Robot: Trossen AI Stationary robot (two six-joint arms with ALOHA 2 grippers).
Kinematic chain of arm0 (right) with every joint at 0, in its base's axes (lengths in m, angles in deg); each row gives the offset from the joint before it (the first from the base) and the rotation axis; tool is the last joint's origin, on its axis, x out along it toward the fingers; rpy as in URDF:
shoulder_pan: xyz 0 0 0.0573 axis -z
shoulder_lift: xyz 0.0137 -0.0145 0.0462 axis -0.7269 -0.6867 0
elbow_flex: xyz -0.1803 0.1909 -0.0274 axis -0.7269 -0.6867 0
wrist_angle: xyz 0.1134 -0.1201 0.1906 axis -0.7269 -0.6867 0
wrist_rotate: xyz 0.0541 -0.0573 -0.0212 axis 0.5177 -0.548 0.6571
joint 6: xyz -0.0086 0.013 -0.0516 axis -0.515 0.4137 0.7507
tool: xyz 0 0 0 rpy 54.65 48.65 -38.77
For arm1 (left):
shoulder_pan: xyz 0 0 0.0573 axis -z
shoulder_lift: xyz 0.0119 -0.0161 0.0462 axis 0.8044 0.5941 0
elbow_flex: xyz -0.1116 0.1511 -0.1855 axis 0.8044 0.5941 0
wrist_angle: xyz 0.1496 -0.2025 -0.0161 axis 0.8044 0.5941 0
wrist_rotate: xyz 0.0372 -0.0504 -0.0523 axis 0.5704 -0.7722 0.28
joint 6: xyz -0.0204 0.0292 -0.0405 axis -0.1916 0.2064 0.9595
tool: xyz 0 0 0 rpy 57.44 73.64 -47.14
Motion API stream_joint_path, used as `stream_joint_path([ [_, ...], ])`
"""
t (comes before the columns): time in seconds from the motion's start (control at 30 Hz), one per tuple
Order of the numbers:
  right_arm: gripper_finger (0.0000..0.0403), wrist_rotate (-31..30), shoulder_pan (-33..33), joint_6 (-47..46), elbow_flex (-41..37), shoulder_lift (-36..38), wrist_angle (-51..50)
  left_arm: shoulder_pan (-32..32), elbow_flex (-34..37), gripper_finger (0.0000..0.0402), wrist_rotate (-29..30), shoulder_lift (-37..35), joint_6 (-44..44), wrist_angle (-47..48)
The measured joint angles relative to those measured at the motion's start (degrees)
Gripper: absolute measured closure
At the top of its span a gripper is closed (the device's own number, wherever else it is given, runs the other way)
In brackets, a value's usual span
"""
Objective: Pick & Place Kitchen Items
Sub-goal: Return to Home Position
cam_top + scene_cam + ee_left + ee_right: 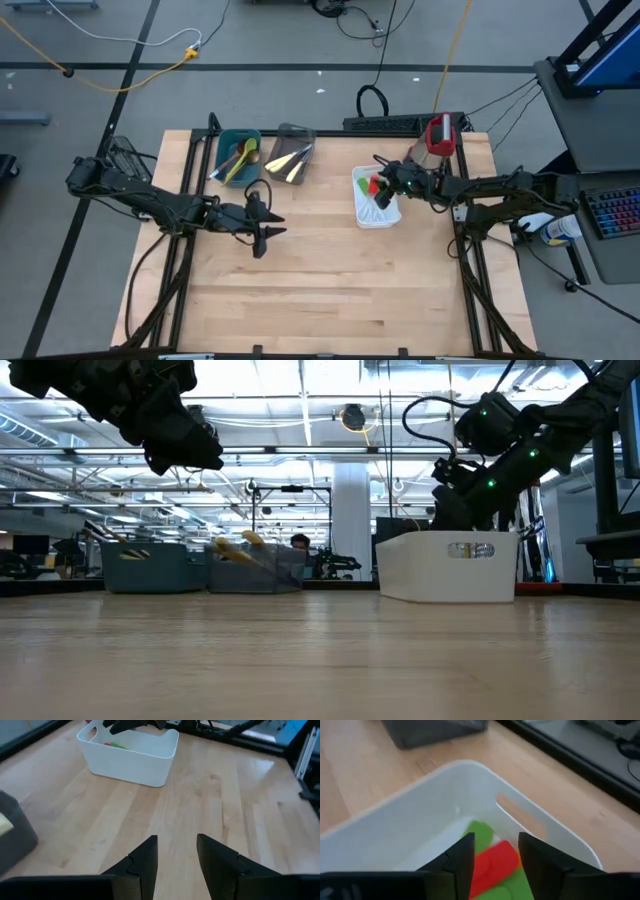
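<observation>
On the wooden desk (330, 300), the right end effector (495, 845) hangs open and empty over the white bin (420, 810), where the red spatula (492, 862) and green spatula (480, 831) lie. A clean retreat should rise clear of the rim first. The left end effector (176, 845), also open, waits mid-desk.

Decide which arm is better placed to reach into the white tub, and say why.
Right, probably. The right pincer, open, hangs directly over the white tub, with the red spatula head just below it. The left pincer, also open, hovers over bare table, apart from the tub.
</observation>
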Motion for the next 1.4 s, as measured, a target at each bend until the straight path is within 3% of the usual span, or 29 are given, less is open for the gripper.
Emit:
stream_joint_path([
  [0.17,0.0252,0.1,-1.3,0.4,0.0,0.0,5.1,0.0,0.0,0.0261,0.0,0.0,-4.2,0.0],
  [0.37,0.0277,0.2,-4.4,5.1,0.0,0.3,10.3,-0.1,0.0,0.0261,0.2,-1.1,-4.2,0.1],
  [0.63,0.0351,0.2,-9.2,6.1,0.0,4.0,11.3,-0.2,0.0,0.0266,4.8,-7.2,-4.5,3.9],
  [0.77,0.0395,0.2,-11.2,7.4,0.0,8.2,11.4,-0.2,0.0,0.0305,4.9,-12.2,-4.3,6.5],
  [0.97,0.0394,0.2,-13.3,10.3,0.0,14.7,9.3,-0.2,0.0,0.0391,5.7,-18.0,-9.8,8.6],
  [1.4,0.0402,0.2,-13.6,10.4,0.0,27.3,-5.1,-0.2,0.0,0.0397,10.4,-30.2,-17.3,14.9],
])
